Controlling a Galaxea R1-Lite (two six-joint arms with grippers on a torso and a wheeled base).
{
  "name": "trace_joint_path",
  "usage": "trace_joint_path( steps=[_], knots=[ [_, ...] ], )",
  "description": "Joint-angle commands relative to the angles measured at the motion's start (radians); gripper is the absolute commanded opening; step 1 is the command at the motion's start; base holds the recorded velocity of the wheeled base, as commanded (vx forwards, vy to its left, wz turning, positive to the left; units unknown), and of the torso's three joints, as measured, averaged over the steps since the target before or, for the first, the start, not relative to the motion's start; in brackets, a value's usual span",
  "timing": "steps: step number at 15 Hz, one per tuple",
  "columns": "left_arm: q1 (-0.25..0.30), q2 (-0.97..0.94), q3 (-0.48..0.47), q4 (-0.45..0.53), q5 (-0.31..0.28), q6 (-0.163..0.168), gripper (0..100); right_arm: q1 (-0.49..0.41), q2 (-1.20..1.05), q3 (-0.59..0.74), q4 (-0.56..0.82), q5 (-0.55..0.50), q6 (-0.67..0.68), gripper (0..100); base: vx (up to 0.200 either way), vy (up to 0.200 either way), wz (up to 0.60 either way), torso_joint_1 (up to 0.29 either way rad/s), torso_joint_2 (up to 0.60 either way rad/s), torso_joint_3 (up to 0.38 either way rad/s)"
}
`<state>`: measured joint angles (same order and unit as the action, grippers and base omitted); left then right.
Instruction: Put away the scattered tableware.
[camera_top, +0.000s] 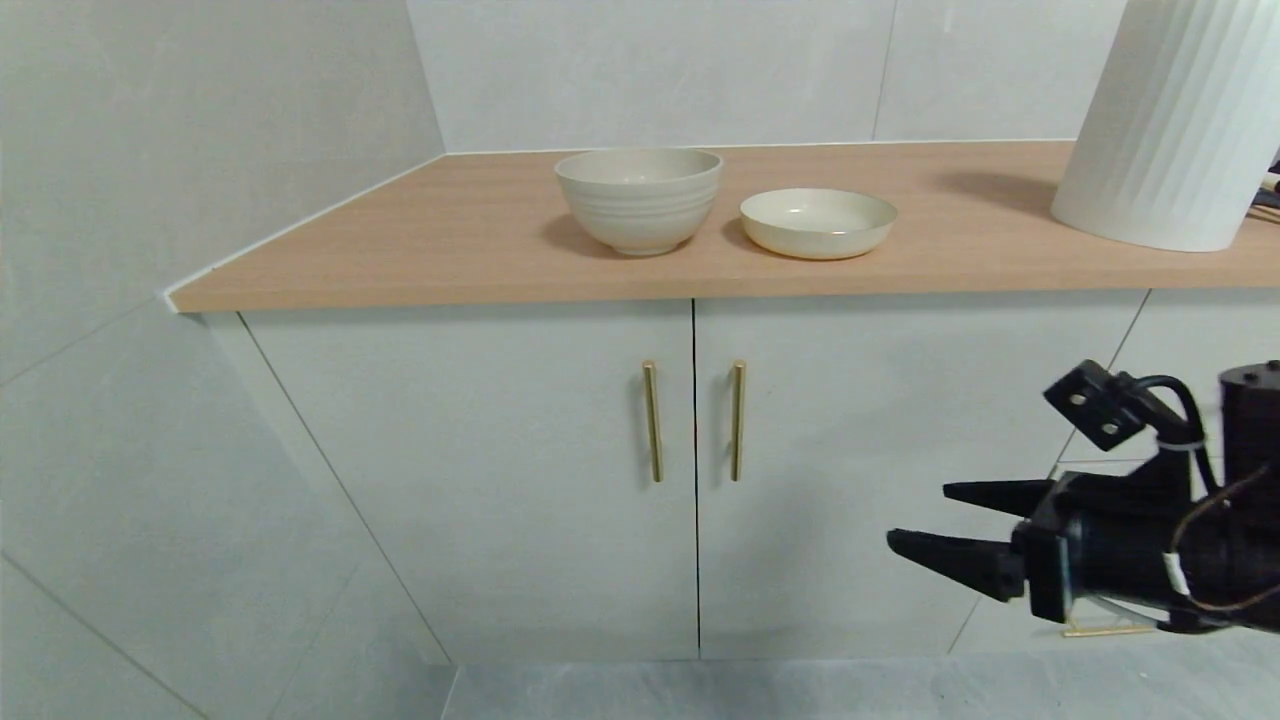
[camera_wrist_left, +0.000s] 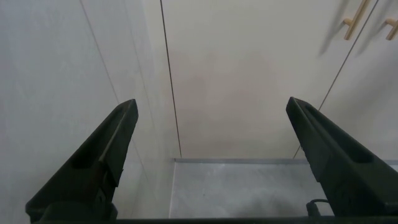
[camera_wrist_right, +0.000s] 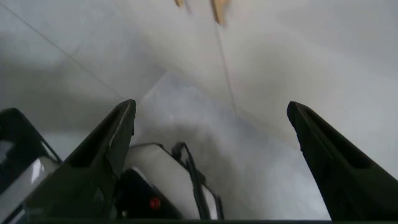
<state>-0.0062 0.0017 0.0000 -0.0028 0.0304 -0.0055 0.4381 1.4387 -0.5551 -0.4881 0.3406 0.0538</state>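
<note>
A deep ribbed beige bowl (camera_top: 638, 200) stands on the wooden countertop (camera_top: 450, 240). Just to its right lies a shallow cream dish (camera_top: 818, 222). Both are upright and sit apart from each other. My right gripper (camera_top: 920, 517) hangs low at the right, in front of the right cabinet door (camera_top: 860, 460) and well below the counter. It is open with nothing between its fingers (camera_wrist_right: 211, 111). My left gripper (camera_wrist_left: 211, 112) is also open and holds nothing. It faces the left cabinet door (camera_wrist_left: 249, 81) and the tiled wall near the floor.
Two white cabinet doors are closed under the counter, each with a vertical gold handle (camera_top: 652, 420) (camera_top: 737, 420). A tall white ribbed vessel (camera_top: 1170, 120) stands on the counter at the right. Tiled walls close the left side and the back. Grey floor (camera_top: 700, 690) lies below.
</note>
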Motion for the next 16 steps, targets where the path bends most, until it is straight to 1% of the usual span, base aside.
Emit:
trace_joint_path(
  steps=[1,2,4,6,7,8,10,16],
  knots=[
    [0.0,0.0,0.0,0.0,0.0,-0.001,100,0.034,0.209,-0.105,-0.063,0.001,0.026,100,0.0,0.0,0.0,0.0,0.0,0.0],
    [0.0,0.0,0.0,0.0,0.0,-0.001,100,0.044,0.238,-0.134,-0.086,0.003,0.037,100,0.0,0.0,0.0,0.0,0.0,0.0],
    [0.0,0.0,0.0,0.0,0.0,-0.001,100,0.088,0.29,-0.201,-0.09,0.003,0.052,100,0.0,0.0,0.0,0.0,0.0,0.0],
    [0.0,0.0,0.0,0.0,0.0,-0.001,100,0.131,0.362,-0.269,-0.129,0.001,0.103,100,0.0,0.0,0.0,0.0,0.0,0.0],
    [0.0,0.0,0.0,0.0,0.0,-0.001,100,0.149,0.39,-0.269,-0.173,0.001,0.127,100,0.0,0.0,0.0,0.0,0.0,0.0],
    [0.0,0.0,0.0,0.0,0.0,-0.001,100,0.157,0.428,-0.267,-0.253,0.0,0.152,100,0.0,0.0,0.0,0.0,0.0,0.0],
    [0.0,0.0,0.0,0.0,0.0,-0.001,100,0.157,0.482,-0.259,-0.362,-0.003,0.178,100,0.0,0.0,0.0,0.0,0.0,0.0],
    [0.0,0.0,0.0,0.0,0.0,-0.001,100,0.157,0.516,-0.292,-0.395,0.0,0.285,100,0.0,0.0,0.0,0.0,0.0,0.0]
  ],
)
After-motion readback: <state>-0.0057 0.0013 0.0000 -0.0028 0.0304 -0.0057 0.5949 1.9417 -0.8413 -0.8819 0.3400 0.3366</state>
